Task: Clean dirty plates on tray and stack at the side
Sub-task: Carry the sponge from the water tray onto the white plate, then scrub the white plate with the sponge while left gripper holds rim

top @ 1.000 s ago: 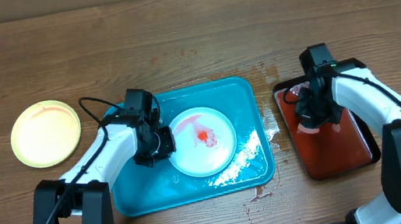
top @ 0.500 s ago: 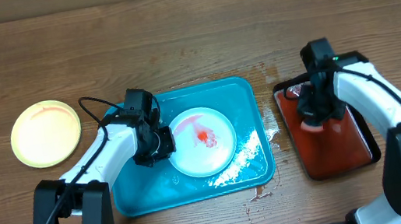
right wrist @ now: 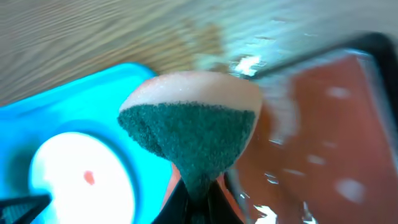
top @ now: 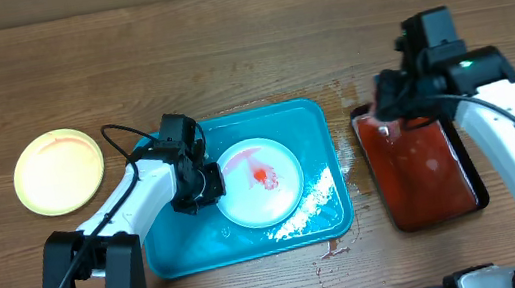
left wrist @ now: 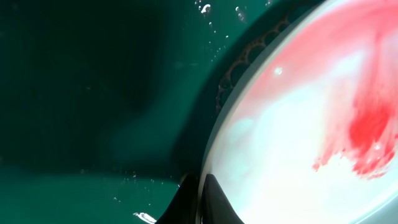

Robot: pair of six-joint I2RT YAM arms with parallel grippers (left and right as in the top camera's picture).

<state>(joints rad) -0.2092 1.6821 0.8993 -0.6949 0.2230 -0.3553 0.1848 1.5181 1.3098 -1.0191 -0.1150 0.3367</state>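
Note:
A pale blue plate (top: 261, 181) with a whitish centre and a red sauce smear lies in the turquoise tray (top: 310, 121). My left gripper (top: 205, 184) is shut on the plate's left rim; the left wrist view shows the rim (left wrist: 214, 143) between the fingers (left wrist: 200, 202). A yellow-green plate (top: 58, 170) lies on the bare wood at the left. My right gripper (top: 395, 104) is shut on a sponge (right wrist: 189, 127) with a green scouring face, held above the black tray's far-left corner. The plate also shows in the right wrist view (right wrist: 81, 180). The pale green plate is out of view.
A black tray with a red pad (top: 422, 166) stands right of the turquoise tray. White foam (top: 313, 197) lies in the turquoise tray's right part. Water drops (top: 338, 247) spot the wood near its front right corner.
My right gripper has lifted off the red pad with the sponge and moved toward the far left corner of the black tray. The left arm and plate have not moved.

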